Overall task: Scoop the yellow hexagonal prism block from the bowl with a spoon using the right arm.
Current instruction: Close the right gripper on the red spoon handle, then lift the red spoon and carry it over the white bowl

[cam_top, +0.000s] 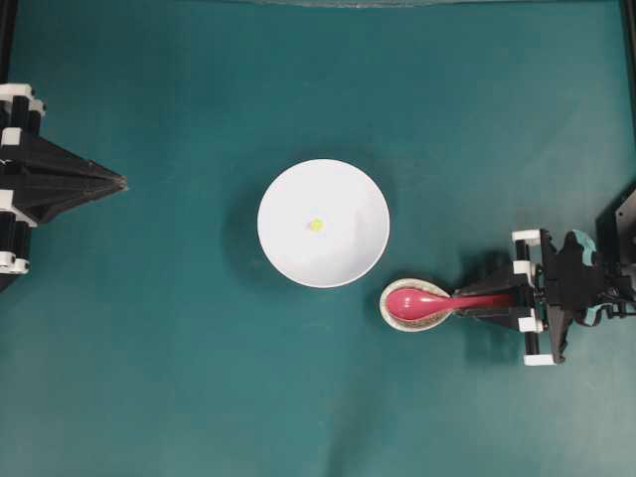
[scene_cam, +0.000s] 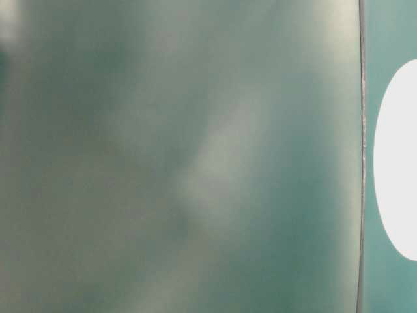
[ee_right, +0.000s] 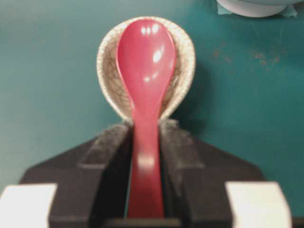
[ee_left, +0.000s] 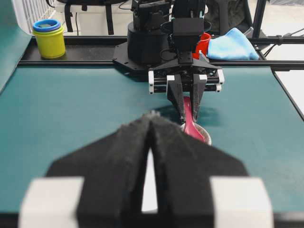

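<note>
The white bowl (cam_top: 280,194) stands mid-table with the tiny yellow hexagonal block (cam_top: 315,224) inside, near its centre. The pink-red spoon (cam_top: 417,301) rests with its scoop in a small speckled cream dish (cam_top: 390,314) just right of the bowl. My right gripper (cam_top: 467,299) is shut on the spoon's handle; the right wrist view shows the handle between its jaws (ee_right: 145,128) and the scoop (ee_right: 146,52) over the dish (ee_right: 107,76). My left gripper (cam_top: 121,182) is shut and empty at the far left, well away from the bowl.
The bowl's edge shows at the top of the right wrist view (ee_right: 251,7). Beyond the table's far side stand stacked yellow and blue cups (ee_left: 49,38), a red cup (ee_left: 203,43) and a blue cloth (ee_left: 232,45). The table-level view is mostly blur.
</note>
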Robot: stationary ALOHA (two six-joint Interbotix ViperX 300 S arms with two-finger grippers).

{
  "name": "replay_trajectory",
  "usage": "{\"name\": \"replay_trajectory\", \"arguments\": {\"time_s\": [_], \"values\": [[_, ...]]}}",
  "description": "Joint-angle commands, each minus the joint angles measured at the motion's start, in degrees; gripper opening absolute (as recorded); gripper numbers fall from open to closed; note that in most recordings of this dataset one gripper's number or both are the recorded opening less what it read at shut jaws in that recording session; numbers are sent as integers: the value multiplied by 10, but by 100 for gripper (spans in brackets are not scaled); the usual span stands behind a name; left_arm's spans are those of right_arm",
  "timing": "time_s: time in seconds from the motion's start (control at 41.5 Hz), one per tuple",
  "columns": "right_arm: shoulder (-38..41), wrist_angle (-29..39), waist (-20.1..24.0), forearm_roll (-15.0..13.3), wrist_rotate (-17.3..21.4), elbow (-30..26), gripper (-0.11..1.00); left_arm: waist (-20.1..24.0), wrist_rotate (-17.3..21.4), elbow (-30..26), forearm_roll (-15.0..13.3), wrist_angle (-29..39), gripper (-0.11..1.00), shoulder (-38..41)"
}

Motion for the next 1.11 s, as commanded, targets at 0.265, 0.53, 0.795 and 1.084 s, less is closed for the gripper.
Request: {"name": "replay_trajectory", "arguments": {"time_s": [0.265, 0.53, 0.795, 1.084], "values": [[-95, 0, 3, -1, -27, 11, 25, 0, 3, -12, 1, -3, 0, 4], [-184, 60, -11, 0, -81, 4, 25, 0, -5, -13, 1, -3, 0, 4], [-288, 181, -59, 0, -127, -9, 25, 0, -7, -14, 2, 12, 0, -1], [-382, 375, -149, 0, -177, -54, 25, 0, -7, -16, 1, 46, 0, -17]]}}
